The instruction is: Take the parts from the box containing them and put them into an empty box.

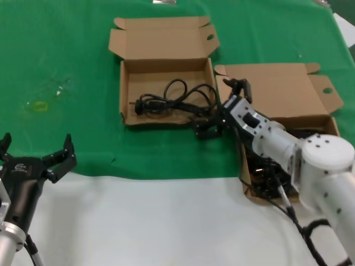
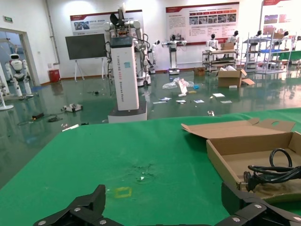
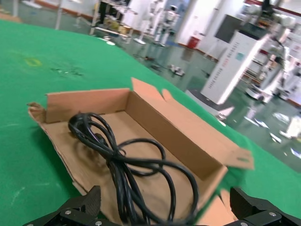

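Observation:
The centre cardboard box [image 1: 123, 94] holds one looped black power cord [image 1: 172, 100], its plug toward the box's left wall. My right gripper [image 1: 221, 109] hangs open over that box's near right corner. In the right wrist view the cord [image 3: 117, 160] runs between the widely spread fingers [image 3: 89, 205] of the right gripper [image 3: 164, 200], neither pad touching it. More black cords [image 1: 260, 180] lie in the right box [image 1: 277, 88], mostly hidden under my right arm. My left gripper [image 1: 39, 154] is parked open at the near left, holding nothing.
Both boxes stand on green cloth [image 1: 66, 55], their lids folded back away from me. A white strip [image 1: 138, 221] runs along the near table edge. In the left wrist view the left gripper [image 2: 164, 207] faces the green cloth, with the centre box [image 2: 221, 160] off to one side.

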{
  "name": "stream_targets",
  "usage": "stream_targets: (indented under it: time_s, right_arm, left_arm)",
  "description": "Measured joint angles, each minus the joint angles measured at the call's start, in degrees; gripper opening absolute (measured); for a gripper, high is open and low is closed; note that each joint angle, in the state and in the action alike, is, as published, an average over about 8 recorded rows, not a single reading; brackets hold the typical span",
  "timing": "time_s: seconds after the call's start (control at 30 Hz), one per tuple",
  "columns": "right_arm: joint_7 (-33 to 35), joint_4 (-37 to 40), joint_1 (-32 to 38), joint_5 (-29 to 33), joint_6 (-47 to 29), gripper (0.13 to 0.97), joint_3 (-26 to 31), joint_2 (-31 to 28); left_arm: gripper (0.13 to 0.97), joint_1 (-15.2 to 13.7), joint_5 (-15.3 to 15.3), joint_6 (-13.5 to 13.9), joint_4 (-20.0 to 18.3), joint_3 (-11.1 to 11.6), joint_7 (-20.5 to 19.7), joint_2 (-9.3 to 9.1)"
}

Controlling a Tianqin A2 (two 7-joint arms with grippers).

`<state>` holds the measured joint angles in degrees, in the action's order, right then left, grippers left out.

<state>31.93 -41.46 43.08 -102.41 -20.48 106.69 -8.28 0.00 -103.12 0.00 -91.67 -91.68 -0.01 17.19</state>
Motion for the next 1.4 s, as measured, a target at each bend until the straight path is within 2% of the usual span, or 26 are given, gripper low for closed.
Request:
stream_targets:
  time_s: [0.27,0.4,0.67,1.2,1.4]
  right_arm:
    - [-6.17,-9.76,-8.37,-0.14,3.96,0.966,-2.92,-1.73]
    - [-9.23,-14.56,-12.49,-0.21,5.92,0.966,-4.35,-2.58]
    - [-15.43,-24.31,-20.85,-0.35,9.89,0.966,-7.27,-4.31]
    - [-27.63,-43.44,-37.27,-0.63,17.71,0.966,-12.99,-7.71]
    - [-29.86,-46.95,-40.28,-0.68,19.15,0.966,-14.04,-8.33]
  left_arm:
    - [0.900,0.00,0.00,0.00,0.00,0.00,0.03,0.00]
    - [0.900,0.00,0.00,0.00,0.00,0.00,0.03,0.00]
    - [0.961,0.00,0.00,0.00,0.00,0.00,0.01,0.00]
    - [0.966,0.00,-0.01,0.00,0.00,0.00,0.01,0.00]
    - [0.966,0.00,-0.01,0.00,0.00,0.00,0.01,0.00]
